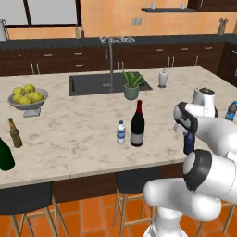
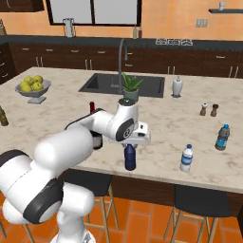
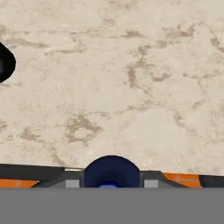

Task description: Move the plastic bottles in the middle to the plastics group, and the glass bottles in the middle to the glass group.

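Right then, the gripper (image 2: 130,144) was seen clamped on top of the dark blue bottle (image 2: 130,159), which stood on the counter (image 2: 161,123) near its front edge. Another small clear bottle (image 2: 187,158) stood at its 3 o'clock. The wine bottle (image 1: 137,125) and a clear bottle (image 1: 121,133) were seen mid-counter, side by side.

Solid dark blue plastic bottle (image 2: 130,158) upright near front edge of marble bench (image 2: 161,128). Small clear plastic bottle with blue cap (image 1: 121,133) upright, just beside tall near-black wine bottle with red top (image 1: 137,124), mid-bench. Slim brown beer bottle (image 1: 15,134) and big dark green bottle (image 1: 5,156) far left.
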